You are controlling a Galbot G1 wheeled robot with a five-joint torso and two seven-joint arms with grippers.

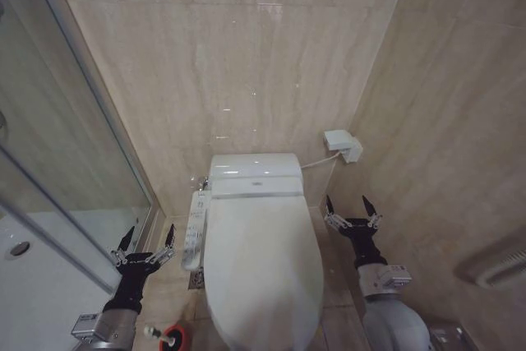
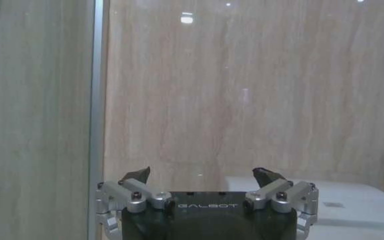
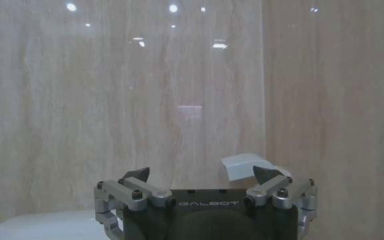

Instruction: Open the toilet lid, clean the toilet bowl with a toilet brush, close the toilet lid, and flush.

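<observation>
The large smooth white plastic oval toilet lid (image 1: 261, 265) lies shut over the white ceramic toilet bowl (image 1: 209, 306), which stands against the beige veined stone wall (image 1: 246, 63). A white side control panel (image 1: 196, 228) runs along the bowl's left edge. The left pincer (image 1: 146, 238) is raised to the left of the bowl, beside the control panel and near the glass shower partition (image 1: 57, 154); its dark fingertips are spread wide and grip nothing. The right pincer (image 1: 352, 205) is raised to the right of the bowl, level with the tank end of the lid; its fingertips are likewise spread apart and empty. Neither pincer touches the lid. On the floor at the bowl's left front corner, below the left arm, stands a small round red holder cup (image 1: 174, 338), with the thin white handle of the toilet brush (image 1: 153, 332) projecting from it. A white wall-mounted box (image 1: 342, 145) sits on the wall to the right of the tank.
</observation>
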